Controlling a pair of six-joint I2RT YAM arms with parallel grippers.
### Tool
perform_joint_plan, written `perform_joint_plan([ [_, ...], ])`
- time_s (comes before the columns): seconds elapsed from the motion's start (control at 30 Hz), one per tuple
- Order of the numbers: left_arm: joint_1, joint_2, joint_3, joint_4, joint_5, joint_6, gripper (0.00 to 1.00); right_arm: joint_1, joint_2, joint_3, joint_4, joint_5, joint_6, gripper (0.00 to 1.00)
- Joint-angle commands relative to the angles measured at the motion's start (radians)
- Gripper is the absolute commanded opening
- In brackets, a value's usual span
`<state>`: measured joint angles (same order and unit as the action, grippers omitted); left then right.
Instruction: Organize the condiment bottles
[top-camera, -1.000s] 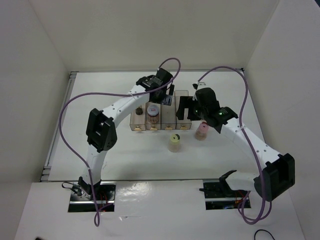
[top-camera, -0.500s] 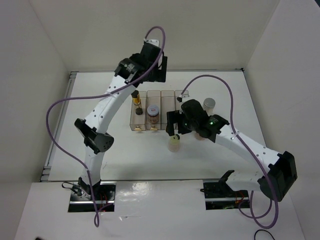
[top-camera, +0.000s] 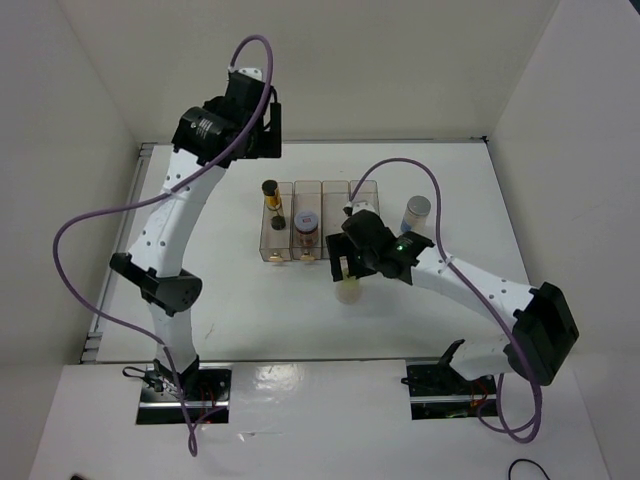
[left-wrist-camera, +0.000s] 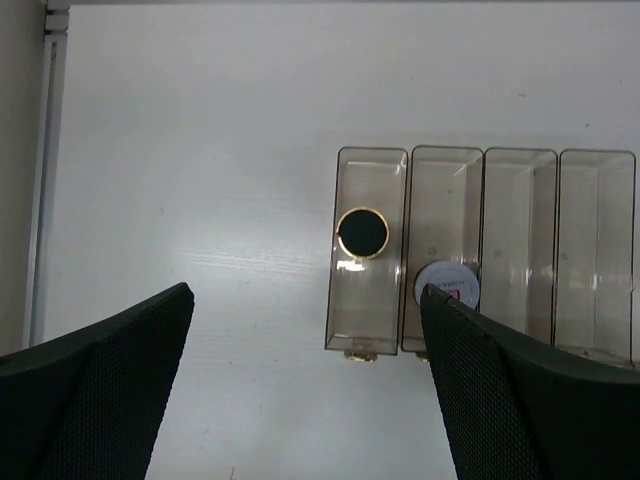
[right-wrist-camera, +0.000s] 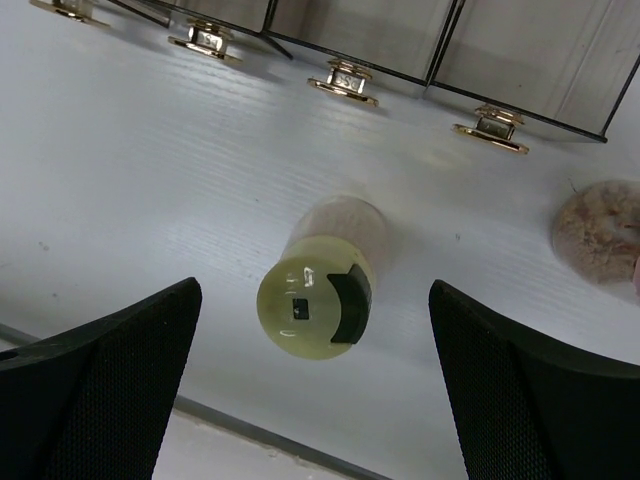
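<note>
The right gripper (right-wrist-camera: 312, 300) is held open over the cream jar (right-wrist-camera: 322, 280), which stands on the table (right-wrist-camera: 150, 180) just before the rack (left-wrist-camera: 520, 250). The left gripper (left-wrist-camera: 305, 300) is spread wide high above the rack, where the amber jar (left-wrist-camera: 362, 232) and the brown jar (left-wrist-camera: 447, 285) are slotted.

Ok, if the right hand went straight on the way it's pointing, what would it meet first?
Most likely the cream jar: in the wrist view its lid sits centred between the open fingers of the right hand. How far the hand is from the jar is hard to judge.
</note>
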<state>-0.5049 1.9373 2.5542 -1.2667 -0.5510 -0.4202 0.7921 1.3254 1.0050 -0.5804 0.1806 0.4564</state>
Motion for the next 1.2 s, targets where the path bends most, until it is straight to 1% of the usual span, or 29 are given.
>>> perform_joint_plan([
  [0.0,-0.009,-0.128,-0.073,0.015,0.017,0.017,1.00,0.009,0.041,-0.002,0.023,0.034,0.016,0.99],
  [0.1,-0.009,-0.197,-0.138,0.027,0.017,0.017,1.00,0.009,0.075,-0.002,0.033,0.025,0.016,0.99],
  [0.17,-0.009,-0.239,-0.221,0.059,-0.003,0.006,1.00,0.018,0.084,-0.002,0.033,0.025,0.016,0.99],
  [0.2,-0.009,-0.285,-0.253,0.073,-0.003,0.006,1.00,0.018,0.084,-0.002,0.033,0.034,0.016,0.97],
  [0.23,0.003,-0.311,-0.291,0.090,-0.003,0.006,1.00,0.018,0.084,-0.002,0.033,0.034,0.016,0.94],
  [0.27,0.003,-0.336,-0.384,0.134,-0.003,0.006,1.00,0.018,0.084,-0.002,0.033,0.034,0.016,0.92],
  [0.3,0.015,-0.386,-0.429,0.154,-0.003,0.015,1.00,0.018,0.084,-0.002,0.042,0.034,0.016,0.90],
  [0.37,0.043,-0.441,-0.507,0.197,0.011,0.015,1.00,0.018,0.084,-0.002,0.042,0.034,0.016,0.77],
  [0.4,0.052,-0.457,-0.576,0.211,0.026,0.006,1.00,0.018,0.095,-0.002,0.042,0.025,0.016,0.72],
  [0.43,0.072,-0.471,-0.609,0.234,0.049,0.006,1.00,0.018,0.104,-0.002,0.042,0.025,0.016,0.64],
  [0.5,0.092,-0.506,-0.696,0.257,0.077,0.006,1.00,0.018,0.113,-0.002,0.033,0.025,0.016,0.58],
  [0.53,0.106,-0.524,-0.724,0.277,0.086,0.006,1.00,0.018,0.113,-0.002,0.033,0.034,0.016,0.56],
  [0.67,0.135,-0.546,-0.827,0.303,0.121,0.006,1.00,0.018,0.123,-0.002,0.033,0.034,0.016,0.56],
  [0.7,0.150,-0.546,-0.842,0.317,0.122,0.006,1.00,0.018,0.132,-0.002,0.033,0.022,0.016,0.52],
  [0.73,0.163,-0.557,-0.859,0.317,0.132,0.006,1.00,0.018,0.142,-0.002,0.033,0.022,0.016,0.42],
  [0.77,0.163,-0.566,-0.893,0.331,0.141,0.006,1.00,0.018,0.143,0.009,0.022,0.022,0.016,0.36],
  [0.83,0.175,-0.577,-0.926,0.354,0.152,0.006,1.00,0.018,0.155,0.029,0.007,0.022,0.016,0.18],
  [0.87,0.189,-0.587,-0.943,0.363,0.164,0.006,1.00,0.018,0.155,0.055,-0.016,0.022,0.025,0.06],
  [0.9,0.204,-0.598,-0.981,0.381,0.164,0.015,1.00,0.018,0.155,0.070,-0.028,0.031,0.025,0.01],
  [1.07,0.275,-0.617,-1.089,0.435,0.220,0.015,1.00,0.018,0.080,0.204,-0.091,0.013,-0.001,0.00],
  [1.17,0.305,-0.617,-1.137,0.461,0.249,0.024,1.00,0.018,0.067,0.308,-0.140,0.013,-0.025,0.00],
])
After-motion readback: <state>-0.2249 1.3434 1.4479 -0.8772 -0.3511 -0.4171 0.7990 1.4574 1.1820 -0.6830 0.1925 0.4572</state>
